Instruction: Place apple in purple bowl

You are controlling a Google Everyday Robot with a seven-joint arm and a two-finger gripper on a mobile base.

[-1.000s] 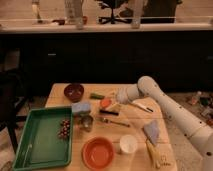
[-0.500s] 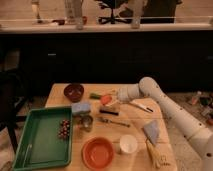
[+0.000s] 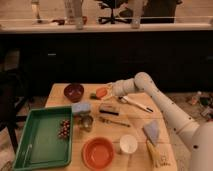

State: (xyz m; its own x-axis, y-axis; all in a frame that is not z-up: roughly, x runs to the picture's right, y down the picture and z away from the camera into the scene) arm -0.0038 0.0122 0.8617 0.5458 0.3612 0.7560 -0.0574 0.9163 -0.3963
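A small red-orange apple (image 3: 101,93) hangs just above the wooden table (image 3: 135,117), at the tip of my gripper (image 3: 107,91), which is shut on it. The white arm reaches in from the right. The purple bowl (image 3: 74,92) sits at the table's back left, a short way left of the apple, and nothing shows inside it.
A green tray (image 3: 35,145) with dark grapes (image 3: 64,129) lies front left. An orange bowl (image 3: 98,152) and a white cup (image 3: 128,144) stand at the front. A blue sponge (image 3: 81,107), a metal cup (image 3: 87,122), cutlery (image 3: 135,104) and a blue cloth (image 3: 151,131) lie around the middle and right.
My gripper has carried the apple up and to the left, closer to the purple bowl.
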